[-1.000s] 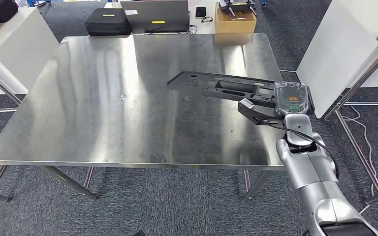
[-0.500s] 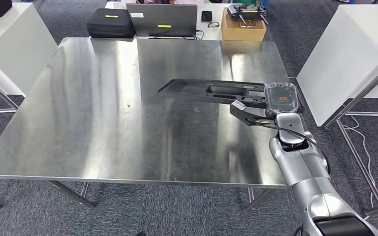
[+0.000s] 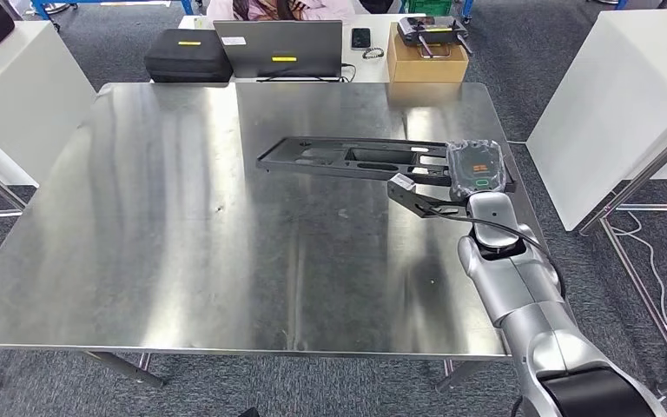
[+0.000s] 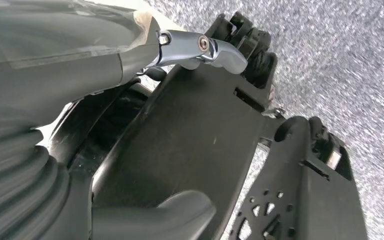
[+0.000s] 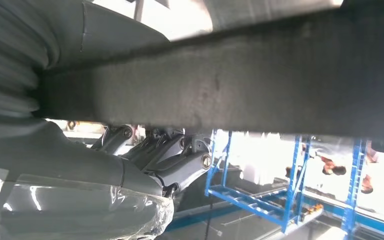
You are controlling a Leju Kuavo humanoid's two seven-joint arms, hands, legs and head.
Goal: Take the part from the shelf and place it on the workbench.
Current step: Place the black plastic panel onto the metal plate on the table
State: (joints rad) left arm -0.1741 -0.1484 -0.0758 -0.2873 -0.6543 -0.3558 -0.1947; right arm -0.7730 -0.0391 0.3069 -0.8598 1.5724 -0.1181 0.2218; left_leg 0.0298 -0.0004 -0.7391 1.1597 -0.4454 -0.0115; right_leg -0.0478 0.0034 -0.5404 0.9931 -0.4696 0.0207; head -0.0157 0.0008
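The step in hand is the placing: the right hand grips the part, a long flat black frame with cut-outs, by its near end, and carries it out over the right half of the steel tabletop. The part lies roughly level, pointing from the hand toward the tabletop's middle, and its dark reflection sits apart from it on the metal, so I judge it is held a little above the surface rather than resting on it. In the right wrist view the part crosses as a broad dark bar with the fingers curled beneath it, which fits a firm grasp. The left hand hangs by the robot's side over grey carpet; it is released, not clenched. Next the move calls for lowering the part evenly until its whole length touches the steel, the far end not dipping first, and only then loosening the fingers and drawing the hand back toward the tabletop's right edge. A laptop, a black case and a cardboard box stand on another table beyond the far edge, well apart from the part.
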